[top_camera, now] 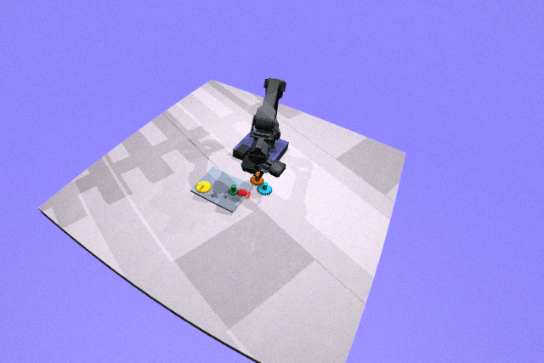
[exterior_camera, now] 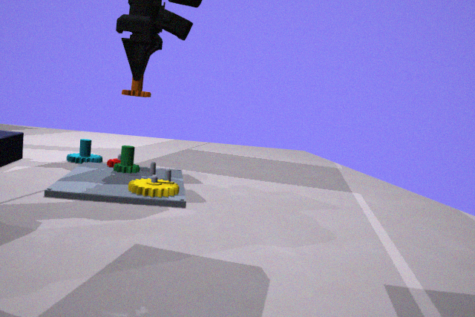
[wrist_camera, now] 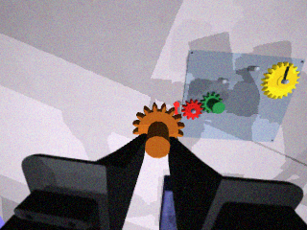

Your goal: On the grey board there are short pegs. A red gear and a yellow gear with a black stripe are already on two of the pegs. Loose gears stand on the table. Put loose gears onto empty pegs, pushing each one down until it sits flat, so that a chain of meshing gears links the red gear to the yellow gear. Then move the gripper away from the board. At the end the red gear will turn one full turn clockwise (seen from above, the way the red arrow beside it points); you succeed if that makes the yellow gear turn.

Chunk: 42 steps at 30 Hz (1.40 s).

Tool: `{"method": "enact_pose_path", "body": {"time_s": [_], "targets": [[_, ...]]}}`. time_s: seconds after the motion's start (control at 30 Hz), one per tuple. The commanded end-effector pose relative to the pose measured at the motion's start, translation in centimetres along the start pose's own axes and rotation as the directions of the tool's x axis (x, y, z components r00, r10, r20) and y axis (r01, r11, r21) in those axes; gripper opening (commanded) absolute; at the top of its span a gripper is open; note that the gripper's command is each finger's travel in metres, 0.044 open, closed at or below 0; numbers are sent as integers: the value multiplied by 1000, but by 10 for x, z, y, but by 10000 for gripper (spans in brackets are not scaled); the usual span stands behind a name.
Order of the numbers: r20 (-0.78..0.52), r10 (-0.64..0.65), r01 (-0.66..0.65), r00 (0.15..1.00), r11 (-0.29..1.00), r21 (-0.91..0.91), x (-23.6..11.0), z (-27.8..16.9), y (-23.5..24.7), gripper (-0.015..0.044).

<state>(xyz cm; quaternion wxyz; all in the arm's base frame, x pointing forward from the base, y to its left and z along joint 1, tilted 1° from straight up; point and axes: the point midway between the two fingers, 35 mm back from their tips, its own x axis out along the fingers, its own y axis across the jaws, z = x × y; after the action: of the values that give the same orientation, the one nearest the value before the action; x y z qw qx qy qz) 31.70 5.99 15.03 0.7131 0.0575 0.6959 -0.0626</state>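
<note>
My gripper (top_camera: 258, 172) (exterior_camera: 137, 76) (wrist_camera: 157, 139) is shut on the handle of the orange gear (top_camera: 256, 180) (exterior_camera: 136, 93) (wrist_camera: 157, 120) and holds it level, high above the table. The grey board (top_camera: 213, 173) (exterior_camera: 90, 180) (wrist_camera: 259, 128) carries the red gear (top_camera: 242, 192) (exterior_camera: 112, 162) (wrist_camera: 190, 107) at one end and the yellow gear (top_camera: 202, 186) (exterior_camera: 152, 186) (wrist_camera: 276, 81) at the other. The green gear (top_camera: 233, 190) (exterior_camera: 126, 168) (wrist_camera: 209, 102) sits on the board right beside the red gear. Two empty pegs show between green and yellow, one peg (exterior_camera: 153, 168) (wrist_camera: 221, 80) and another peg (exterior_camera: 168, 174) (wrist_camera: 253, 68).
The cyan gear (top_camera: 264, 189) (exterior_camera: 84, 158) stands upright on the table beyond the board's red-gear end; the wrist view does not show it. The red arrow (top_camera: 248, 195) (wrist_camera: 177, 106) lies beside the red gear. The arm's blue base (top_camera: 279, 150) (exterior_camera: 12, 148) (wrist_camera: 167, 211) is behind the board.
</note>
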Motion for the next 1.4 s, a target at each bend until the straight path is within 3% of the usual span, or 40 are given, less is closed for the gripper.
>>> {"method": "enact_pose_path", "body": {"time_s": [0.0,0.2,1.37], "targets": [[0,5,-5,1000,1000,-4,-10,-2,0,0],[-4,5,-5,1000,1000,-4,-14,-2,-2,0],[2,-2,2,1000,1000,-7,47,42,-76,0]]}}
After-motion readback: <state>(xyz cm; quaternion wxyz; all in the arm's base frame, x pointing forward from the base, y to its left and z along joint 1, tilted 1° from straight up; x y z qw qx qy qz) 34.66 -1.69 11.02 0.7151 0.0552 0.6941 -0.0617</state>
